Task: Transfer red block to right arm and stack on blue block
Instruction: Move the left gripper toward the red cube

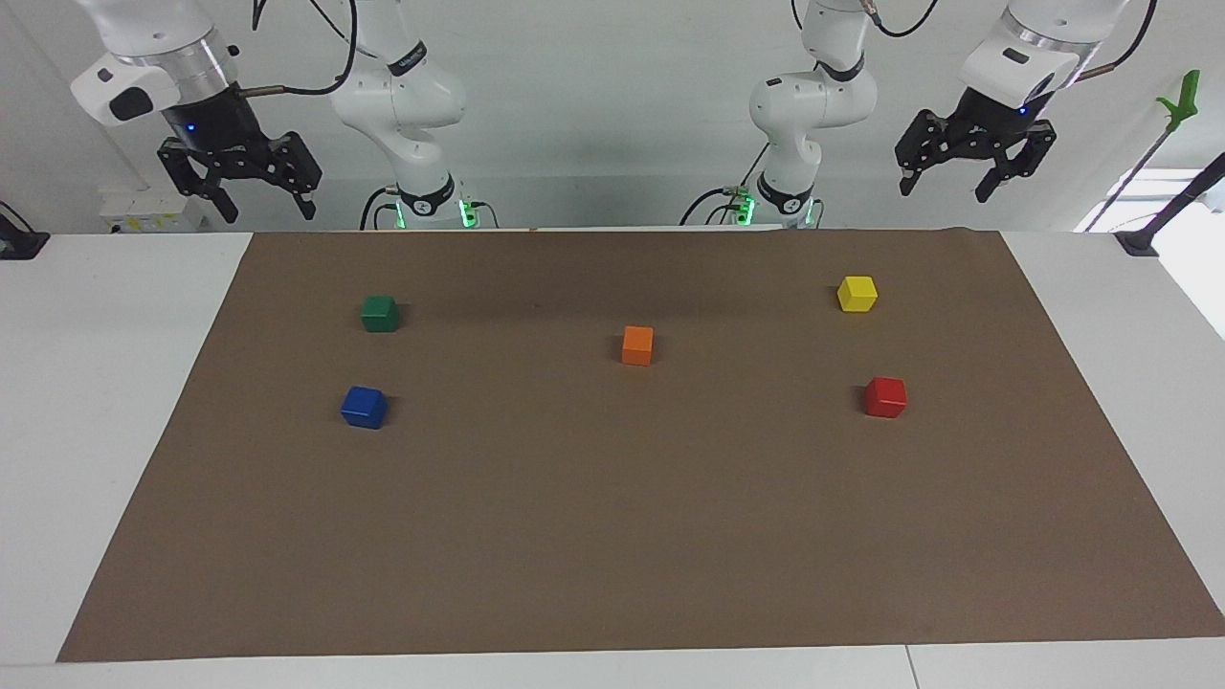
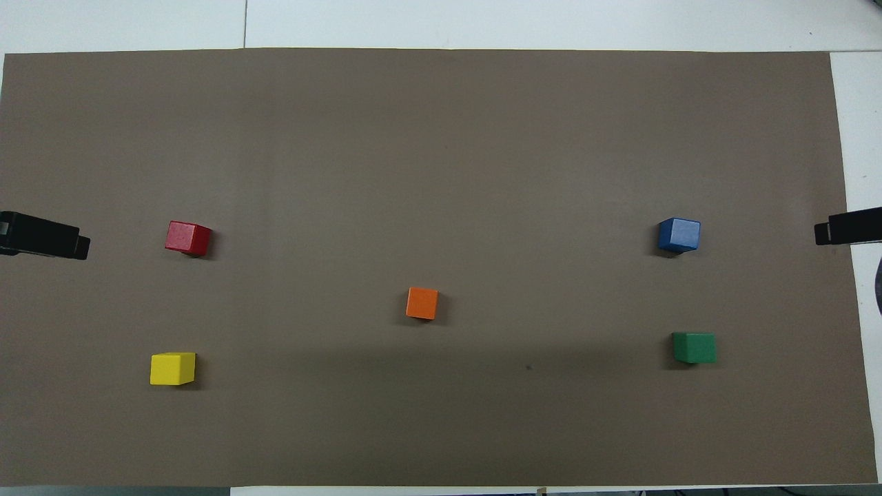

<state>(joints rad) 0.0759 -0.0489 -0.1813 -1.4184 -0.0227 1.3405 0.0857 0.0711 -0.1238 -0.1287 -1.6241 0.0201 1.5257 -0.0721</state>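
Red block [image 1: 885, 396] sits on brown mat [image 1: 612, 536] at left arm's end, untouched, within that arm's likely reach. Blue block [image 1: 364, 407] at right arm's end, nothing on it. Left gripper [image 1: 943, 182] raised near its base, fingers spread, empty. Right gripper [image 1: 263, 201] likewise spread, empty, waiting. No containers.

red block [image 1: 885, 396]: bright red, plain
blue block [image 1: 364, 407]: deep blue, plain
green block [image 1: 380, 313]: dark green
orange block [image 1: 637, 344]: orange
yellow block [image 1: 857, 293]: yellow
mat [image 1: 612, 536]: plain brown
table [image 1: 105, 383]: white
grippers: black
arms: white
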